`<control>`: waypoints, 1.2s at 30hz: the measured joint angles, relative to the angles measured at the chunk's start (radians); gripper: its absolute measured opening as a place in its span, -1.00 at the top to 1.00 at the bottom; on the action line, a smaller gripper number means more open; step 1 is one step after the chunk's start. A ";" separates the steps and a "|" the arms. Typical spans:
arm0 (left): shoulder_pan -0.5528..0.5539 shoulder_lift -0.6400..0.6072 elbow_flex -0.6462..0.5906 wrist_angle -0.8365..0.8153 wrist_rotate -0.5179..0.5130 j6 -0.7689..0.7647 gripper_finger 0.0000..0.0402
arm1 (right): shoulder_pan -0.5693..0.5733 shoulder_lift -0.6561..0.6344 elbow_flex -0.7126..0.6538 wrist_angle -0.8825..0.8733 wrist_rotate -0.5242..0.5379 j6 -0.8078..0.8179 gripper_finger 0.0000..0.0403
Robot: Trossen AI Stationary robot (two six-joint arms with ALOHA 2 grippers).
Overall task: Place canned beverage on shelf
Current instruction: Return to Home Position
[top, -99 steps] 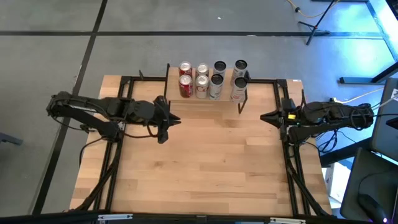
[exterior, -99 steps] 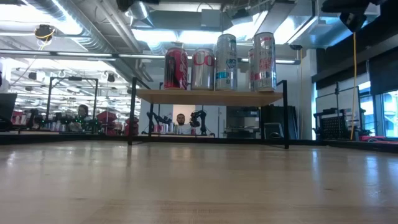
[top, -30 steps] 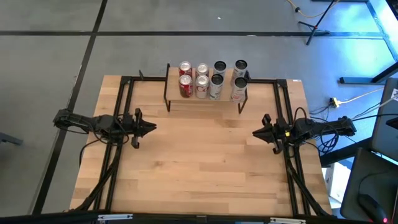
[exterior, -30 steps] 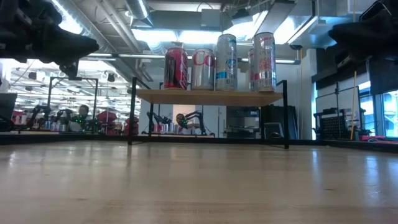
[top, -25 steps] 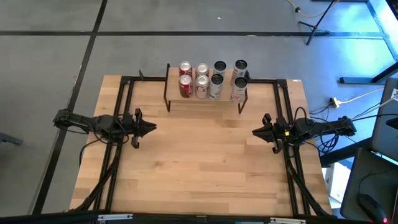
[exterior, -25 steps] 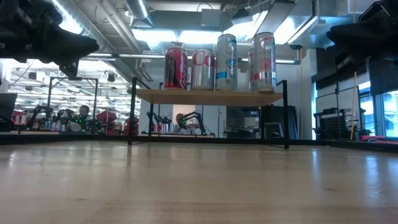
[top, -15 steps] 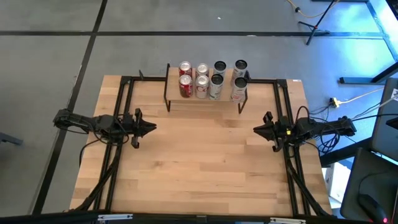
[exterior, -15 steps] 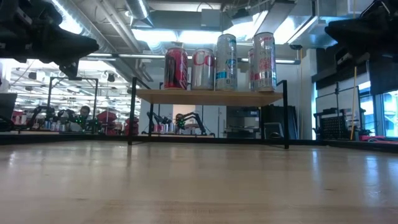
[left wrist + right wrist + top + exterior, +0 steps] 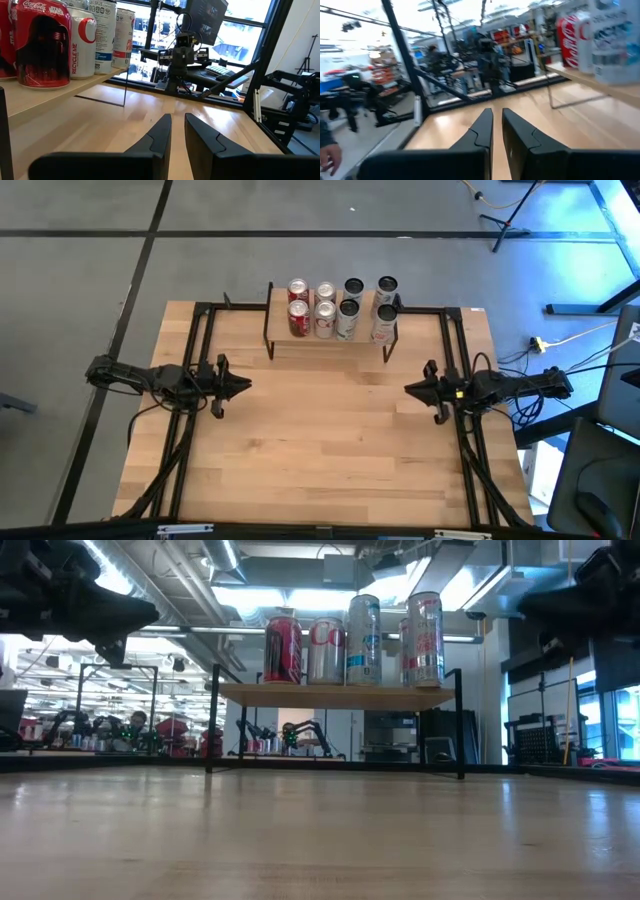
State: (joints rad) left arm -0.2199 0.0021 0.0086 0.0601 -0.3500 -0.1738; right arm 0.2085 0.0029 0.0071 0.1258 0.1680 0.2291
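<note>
The shelf (image 9: 330,343) stands at the table's far edge on thin black legs; it also shows in the low view (image 9: 335,695). Several cans (image 9: 338,308) stand upright on its wood top in two rows, red and silver ones on the left and taller silver ones on the right (image 9: 350,640). My left gripper (image 9: 245,386) hovers shut and empty by the table's left side, pointing right (image 9: 177,120). My right gripper (image 9: 408,389) hovers shut and empty by the right side, pointing left (image 9: 497,114). No can lies on the tabletop.
Black frame rails (image 9: 205,330) run along the table's left and right sides and its far edge. The bare wooden tabletop (image 9: 330,440) lies between the two arms and toward the near edge. Other robot stations and people show in the room beyond (image 9: 130,725).
My right gripper has shifted slightly down toward the table, staying shut and empty. The cans and the shelf have kept still.
</note>
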 joint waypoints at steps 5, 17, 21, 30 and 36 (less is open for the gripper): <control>0.000 0.000 0.000 0.000 0.000 0.000 0.78 | 0.000 0.000 0.000 -0.061 0.086 0.029 0.86; 0.000 0.000 0.000 0.000 -0.001 0.000 0.78 | 0.000 0.001 0.001 -0.096 -0.099 0.080 0.86; 0.000 0.000 0.000 0.000 -0.001 0.000 0.78 | 0.000 0.001 0.001 -0.098 -0.127 0.080 0.86; 0.000 0.000 0.000 0.000 -0.001 0.000 0.78 | 0.000 0.001 0.001 -0.098 -0.127 0.080 0.86; 0.000 0.000 0.000 0.000 -0.001 0.000 0.78 | 0.000 0.001 0.001 -0.098 -0.127 0.079 0.86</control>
State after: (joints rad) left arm -0.2199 0.0025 0.0086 0.0598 -0.3508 -0.1734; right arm 0.2089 0.0040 0.0078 0.0277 0.0406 0.3084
